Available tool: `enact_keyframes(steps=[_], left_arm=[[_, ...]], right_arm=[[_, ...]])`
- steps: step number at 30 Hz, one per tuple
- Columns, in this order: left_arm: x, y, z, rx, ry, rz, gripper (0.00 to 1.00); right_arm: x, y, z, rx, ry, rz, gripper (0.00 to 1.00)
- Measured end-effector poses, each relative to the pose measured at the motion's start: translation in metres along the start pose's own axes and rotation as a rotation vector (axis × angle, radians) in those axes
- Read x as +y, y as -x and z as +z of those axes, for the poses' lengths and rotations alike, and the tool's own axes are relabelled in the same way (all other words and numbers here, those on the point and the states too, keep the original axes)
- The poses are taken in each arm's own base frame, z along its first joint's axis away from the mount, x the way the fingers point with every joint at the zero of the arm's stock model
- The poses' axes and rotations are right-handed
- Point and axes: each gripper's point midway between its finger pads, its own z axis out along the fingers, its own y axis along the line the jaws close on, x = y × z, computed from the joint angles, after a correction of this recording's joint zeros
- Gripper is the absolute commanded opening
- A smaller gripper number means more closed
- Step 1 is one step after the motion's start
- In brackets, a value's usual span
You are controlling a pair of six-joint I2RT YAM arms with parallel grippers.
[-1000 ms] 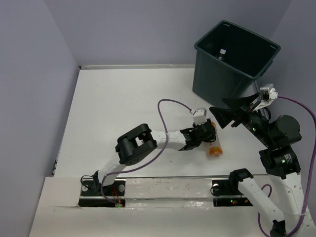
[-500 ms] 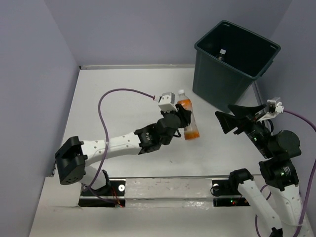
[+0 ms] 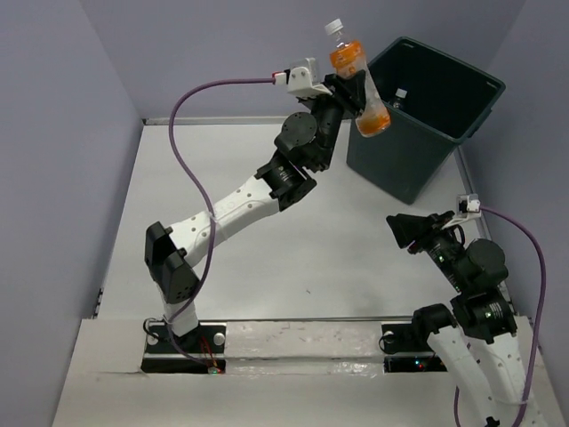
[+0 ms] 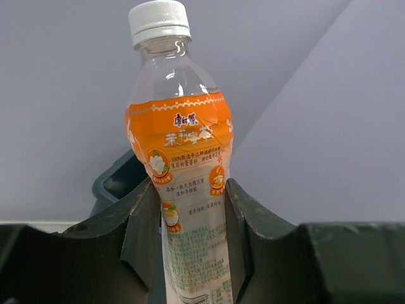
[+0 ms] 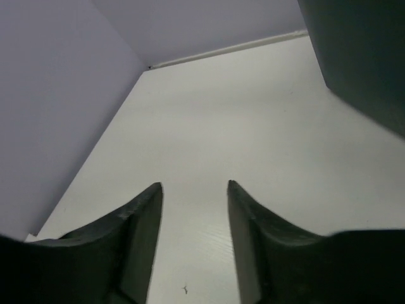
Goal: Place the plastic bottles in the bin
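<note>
Holding the clear plastic bottle with orange label and white cap (image 4: pixel 180 164) clamped in my left hand (image 3: pixel 354 89), I have it high beside the left rim of the large dark grey-green square plastic bin (image 3: pixel 418 151). Its long axis tilts, base toward the opening to my right. My right hand (image 3: pixel 404 229), apart and empty, hovers well above the table (image 3: pixel 356 240).

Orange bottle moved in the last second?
Yes. The orange bottle, held in the left gripper, went from the table up and away, now at the bin's left rim.
</note>
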Motion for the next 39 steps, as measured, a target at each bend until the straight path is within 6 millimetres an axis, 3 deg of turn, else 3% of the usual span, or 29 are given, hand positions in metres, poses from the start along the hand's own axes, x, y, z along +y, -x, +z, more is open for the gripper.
enact_keyframes(steps=[2, 3, 7, 11, 16, 19, 23, 26, 32, 39], left_arm=[[-0.008, -0.014, 0.012, 0.011, -0.035, 0.023, 0.21], [-0.010, -0.025, 0.015, 0.031, -0.058, 0.038, 0.22], [-0.012, -0.058, 0.010, 0.143, -0.137, 0.092, 0.22], [-0.010, -0.070, -0.015, 0.260, -0.232, 0.104, 0.23], [-0.019, -0.057, -0.049, 0.367, -0.363, 0.088, 0.24], [-0.039, -0.037, -0.077, 0.408, -0.483, 0.042, 0.24], [-0.047, -0.023, -0.117, 0.459, -0.585, -0.019, 0.24], [-0.041, -0.028, -0.137, 0.500, -0.607, -0.039, 0.24], [-0.024, -0.061, -0.163, 0.616, -0.606, -0.068, 0.24], [-0.037, -0.065, -0.175, 0.629, -0.650, -0.097, 0.24]], right_arm=[[0.003, -0.002, 0.002, 0.018, 0.022, -0.015, 0.77], [0.006, -0.003, 0.002, 0.030, 0.035, -0.018, 0.81], [0.034, 0.011, 0.007, 0.075, 0.150, -0.068, 0.90], [0.051, 0.025, 0.010, 0.060, 0.227, -0.106, 0.95], [0.057, 0.030, 0.015, 0.069, 0.249, -0.126, 0.97], [0.062, 0.036, 0.019, 0.073, 0.264, -0.127, 0.99], [0.078, 0.046, 0.020, 0.072, 0.330, -0.125, 0.99], [0.095, 0.047, 0.017, 0.091, 0.425, -0.103, 1.00], [0.121, 0.054, 0.011, 0.097, 0.557, -0.049, 1.00], [0.123, 0.042, 0.025, 0.155, 0.618, 0.055, 0.90]])
